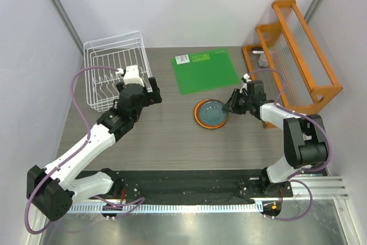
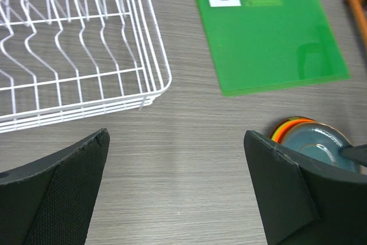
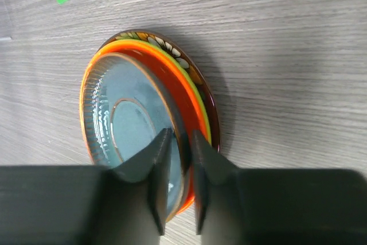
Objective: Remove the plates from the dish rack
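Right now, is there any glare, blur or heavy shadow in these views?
Top external: even light, sharp. Left wrist: faint reflections on the green mat. Right wrist: glossy highlights on the grey-blue plate, soft shadow beside it.

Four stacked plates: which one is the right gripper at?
The grey-blue plate, topmost: the right gripper straddles its rim. The orange plate, lime green plate and red floral plate lie under it.
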